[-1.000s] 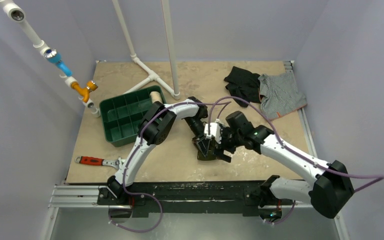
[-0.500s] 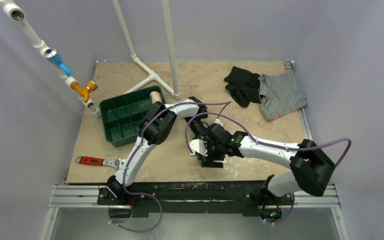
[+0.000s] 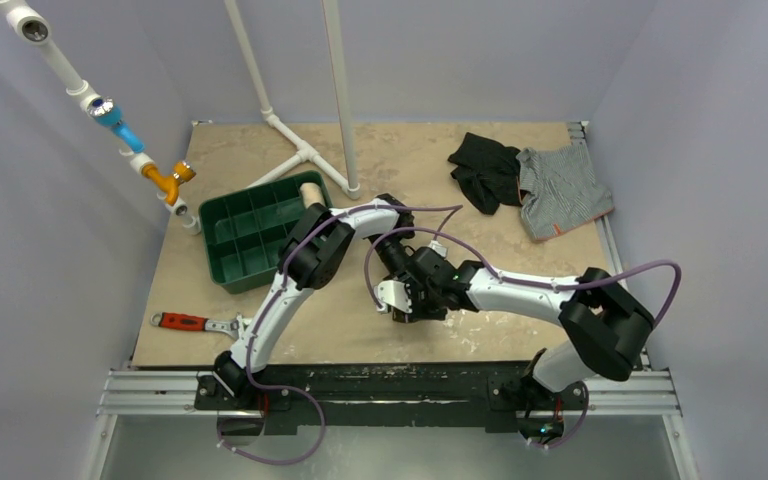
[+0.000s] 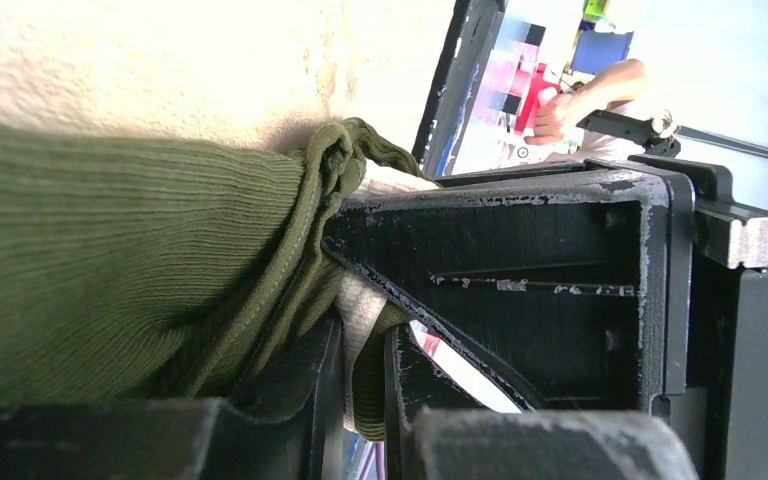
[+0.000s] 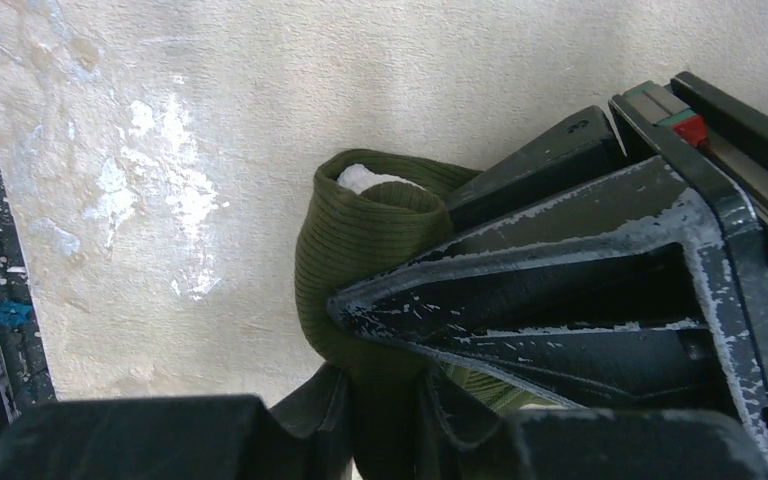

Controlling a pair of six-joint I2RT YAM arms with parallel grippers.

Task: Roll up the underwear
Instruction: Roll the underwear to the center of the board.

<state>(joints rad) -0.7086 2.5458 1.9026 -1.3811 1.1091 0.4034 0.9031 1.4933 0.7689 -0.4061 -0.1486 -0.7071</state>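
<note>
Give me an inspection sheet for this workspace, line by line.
Surface: beige table, scuffed white near the front.
Job's things: underwear, olive, partly rolled, cream showing at the core.
Clutter: green compartment tray, red-handled wrench, black garment, grey striped garment.
Grippers: left gripper shut on the underwear; right gripper shut on it too.
Cables: purple cables loop over both arms.
Surroundings: white pipe frame, grey walls.

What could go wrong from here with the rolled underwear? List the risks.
1. The left gripper and the right gripper both pinch the small underwear roll close together. If they pull in different directions, it could unwind.
2. The cream waistband pokes out of the roll's end, so the layers may slip loose on release.
3. The grippers crowd each other, so their fingers might collide.
</note>
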